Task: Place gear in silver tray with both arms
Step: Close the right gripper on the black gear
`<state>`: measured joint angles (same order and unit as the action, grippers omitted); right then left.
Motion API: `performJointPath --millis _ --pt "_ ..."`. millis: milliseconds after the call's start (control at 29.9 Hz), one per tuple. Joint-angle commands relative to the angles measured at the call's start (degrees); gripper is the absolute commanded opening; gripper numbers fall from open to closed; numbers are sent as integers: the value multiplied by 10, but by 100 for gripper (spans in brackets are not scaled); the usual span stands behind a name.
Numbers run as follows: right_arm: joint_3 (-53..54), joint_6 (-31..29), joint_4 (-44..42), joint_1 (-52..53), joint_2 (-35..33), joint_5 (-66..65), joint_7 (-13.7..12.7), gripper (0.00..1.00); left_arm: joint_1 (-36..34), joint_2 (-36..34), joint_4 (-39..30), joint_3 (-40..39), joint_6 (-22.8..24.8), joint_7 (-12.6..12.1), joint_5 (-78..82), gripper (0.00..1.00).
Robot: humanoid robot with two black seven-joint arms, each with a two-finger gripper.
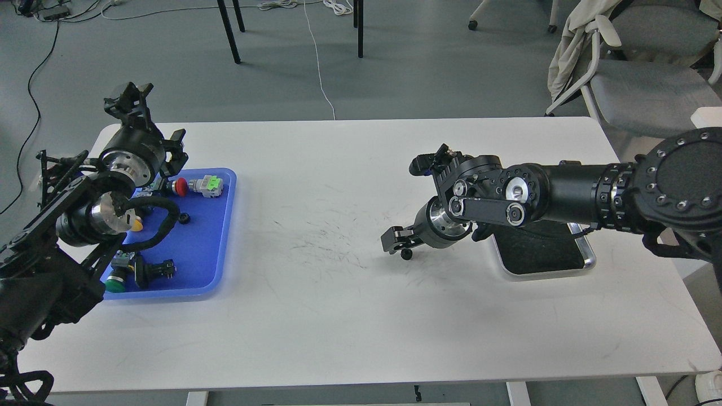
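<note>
White table [350, 169]: right gripper [401, 243] open beside a small black gear [405, 255], likely light, rigid; silver tray [586, 262] nearby; left gripper [131, 97] state indiscernible.

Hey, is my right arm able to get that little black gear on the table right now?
Probably yes: the right gripper hangs right beside the gear on the bare white table, nothing between them.

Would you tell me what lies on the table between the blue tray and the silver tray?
In the head view, only the right gripper with a small black gear lies between the blue tray and silver tray; otherwise bare tabletop.
</note>
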<state>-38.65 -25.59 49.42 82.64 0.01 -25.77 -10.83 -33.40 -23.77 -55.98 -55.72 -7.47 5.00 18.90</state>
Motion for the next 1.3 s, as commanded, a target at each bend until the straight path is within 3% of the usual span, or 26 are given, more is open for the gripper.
performJointPath --millis 0,401,735,1069,1203,1269 --pt "0 -1 -1 -5 0 -2 -2 91 0 0 0 0 0 0 0 98" --pt "7 17 -2 -13 0 1 -7 84 0 0 -1 -9 -4 1 0 98" --pt "9 19 1 -14 0 4 -12 62 0 0 -2 -10 -9 1 0 98" --pt "9 12 6 -15 0 5 -19 54 0 0 -6 -10 -10 1 0 98" --pt "9 5 11 -15 0 4 -20 31 0 0 -6 -10 -10 1 0 98" --pt "9 -5 11 -15 0 4 -20 28 0 1 -6 -10 -10 1 0 98"
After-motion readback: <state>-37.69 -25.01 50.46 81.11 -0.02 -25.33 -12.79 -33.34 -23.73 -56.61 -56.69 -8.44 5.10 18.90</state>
